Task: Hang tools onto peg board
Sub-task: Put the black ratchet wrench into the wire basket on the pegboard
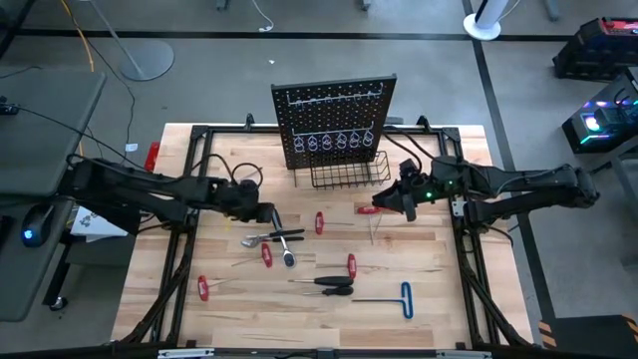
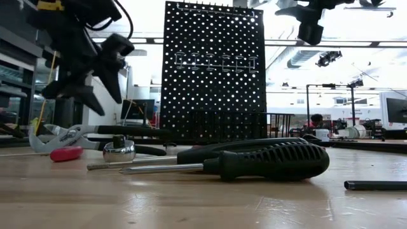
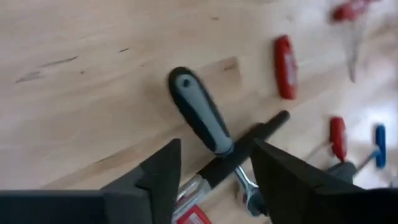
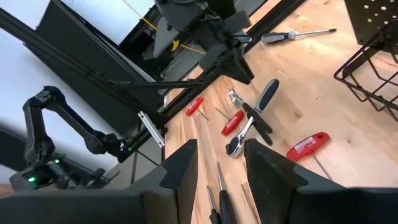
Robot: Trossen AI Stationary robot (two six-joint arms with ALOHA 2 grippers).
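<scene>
Here the left gripper (image 3: 211,171) hovers spread and empty over the grey-handled ratchet wrench (image 3: 200,118), while the right gripper (image 4: 221,165) (also parted, holding nothing) hangs near the peg board (image 1: 334,120).

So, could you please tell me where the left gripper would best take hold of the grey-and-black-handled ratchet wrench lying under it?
Probably mid-handle on the grey-and-black-handled ratchet wrench, coming straight down from above. It lies flat on the wooden table, and its thick rubber grip is bare at that end, while its metal shaft crosses the black-handled pliers. The open left gripper would straddle the handle's width.
</scene>
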